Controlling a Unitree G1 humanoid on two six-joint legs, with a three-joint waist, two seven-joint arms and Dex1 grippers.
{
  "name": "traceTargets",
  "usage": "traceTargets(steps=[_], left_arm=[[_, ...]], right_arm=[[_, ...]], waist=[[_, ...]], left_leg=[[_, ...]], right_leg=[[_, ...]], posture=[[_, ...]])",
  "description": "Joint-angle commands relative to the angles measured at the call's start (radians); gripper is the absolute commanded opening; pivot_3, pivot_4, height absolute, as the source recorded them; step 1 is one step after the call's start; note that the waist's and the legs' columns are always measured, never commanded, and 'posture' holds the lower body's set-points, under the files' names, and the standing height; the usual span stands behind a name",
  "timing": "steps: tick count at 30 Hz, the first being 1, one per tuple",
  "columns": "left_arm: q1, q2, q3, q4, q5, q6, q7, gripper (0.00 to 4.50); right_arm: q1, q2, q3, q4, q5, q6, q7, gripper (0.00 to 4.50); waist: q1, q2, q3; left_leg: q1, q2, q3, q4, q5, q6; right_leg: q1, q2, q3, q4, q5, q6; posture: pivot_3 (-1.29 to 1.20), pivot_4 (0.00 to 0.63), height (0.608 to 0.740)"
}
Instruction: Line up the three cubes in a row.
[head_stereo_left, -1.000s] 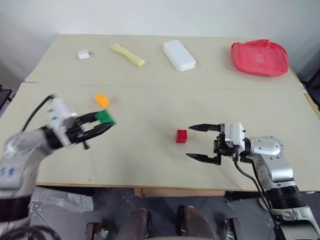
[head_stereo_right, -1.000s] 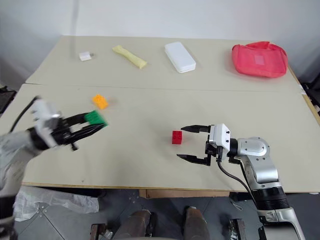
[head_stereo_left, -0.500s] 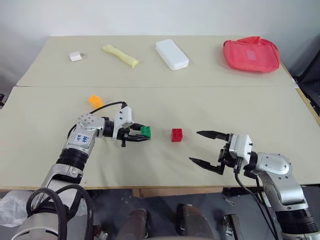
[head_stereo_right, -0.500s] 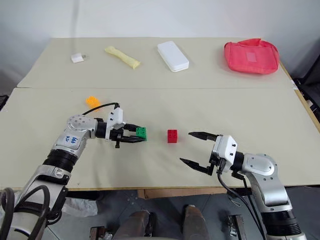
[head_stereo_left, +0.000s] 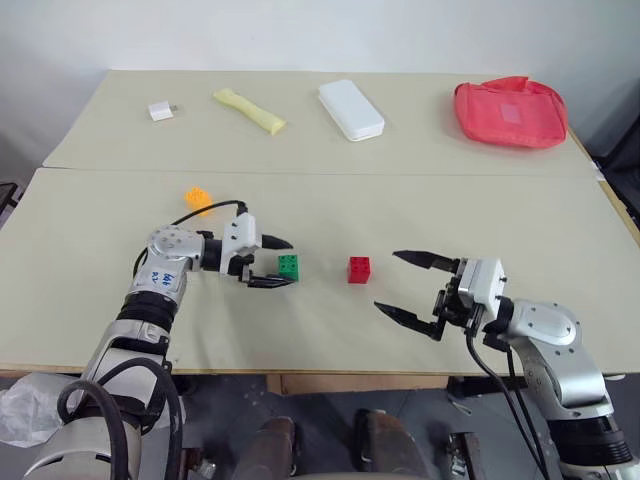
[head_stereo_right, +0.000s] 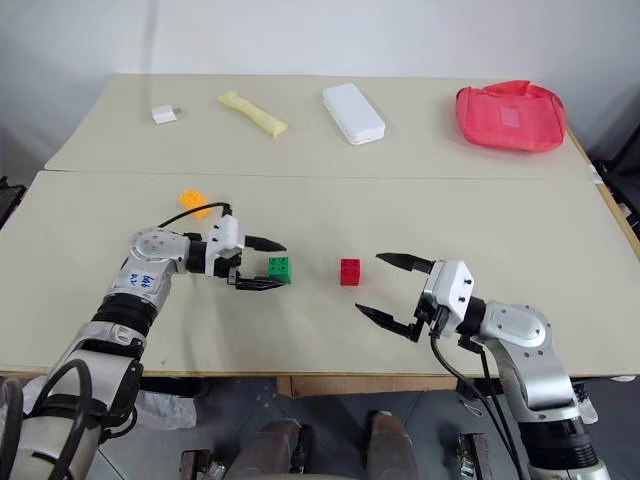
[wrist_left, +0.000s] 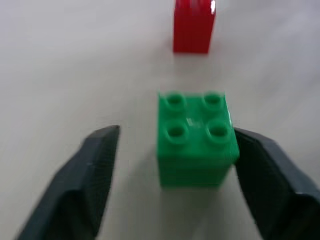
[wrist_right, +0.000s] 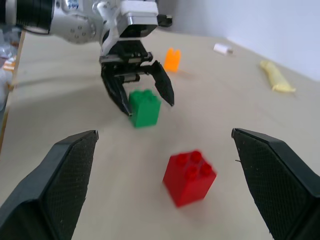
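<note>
A green cube stands on the table just left of a red cube, a small gap between them. My left gripper is open around the green cube, one finger on each side; the left wrist view shows the green cube between the spread fingers and the red cube beyond. An orange cube lies apart, farther back on the left. My right gripper stands open to the right of the red cube, holding nothing.
Along the back of the table lie a small white block, a long yellow piece, a white box and a red pouch. A seam runs across between the two tabletops.
My left gripper carried the green cube rightward and down to the table beside the red cube, then opened off it. The right gripper stayed open and hardly moved.
</note>
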Motion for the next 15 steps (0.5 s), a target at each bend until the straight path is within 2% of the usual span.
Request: traceTargets(steps=[1, 4, 8, 11, 15], left_arm=[[0.140, 0.064, 0.121, -0.245, -0.100, 0.055, 0.048, 4.47], [0.326, 0.096, 0.291, -0.506, -0.188, 0.177, 0.223, 4.49], [0.631, 0.082, 0.530, -0.706, -0.253, 0.293, 0.427, 4.49], [0.809, 0.008, 0.672, -0.757, -0.277, 0.318, 0.570, 4.49], [0.955, -0.085, 0.769, -0.761, -0.276, 0.301, 0.689, 4.49]], right_arm=[[-0.034, 0.015, 0.016, -0.025, 0.054, 0.029, 0.021, 4.50], [-0.070, 0.033, 0.028, -0.033, 0.096, 0.080, 0.024, 4.50], [-0.121, 0.095, 0.047, 0.018, 0.053, 0.024, -0.001, 4.50], [-0.144, 0.125, 0.068, 0.045, 0.026, -0.010, 0.003, 4.50], [-0.171, 0.155, 0.081, 0.083, 0.002, -0.059, 0.008, 4.50]], waist=[[-0.011, 0.000, 0.000], [-0.020, 0.000, 0.000], [-0.020, 0.001, 0.000], [-0.014, 0.001, 0.001], [0.002, 0.001, 0.000]], left_leg=[[0.000, 0.000, 0.000, 0.000, 0.000, 0.000], [0.000, 0.001, -0.002, -0.001, 0.000, 0.000], [0.001, 0.002, -0.004, -0.001, -0.001, -0.002], [0.002, 0.002, -0.004, -0.001, -0.001, -0.002], [0.002, 0.000, -0.006, 0.000, -0.002, -0.001]], right_leg=[[0.000, 0.000, 0.000, 0.000, 0.000, 0.000], [0.000, -0.001, 0.004, -0.001, 0.000, 0.000], [0.002, -0.001, 0.008, -0.001, -0.001, -0.002], [0.002, -0.001, 0.008, -0.001, -0.001, -0.002], [0.004, -0.001, 0.007, -0.003, -0.001, -0.002]], posture=[[0.00, 0.150, 0.740], [0.00, 0.150, 0.740], [0.00, 0.150, 0.740], [0.00, 0.150, 0.740], [0.00, 0.150, 0.740]])
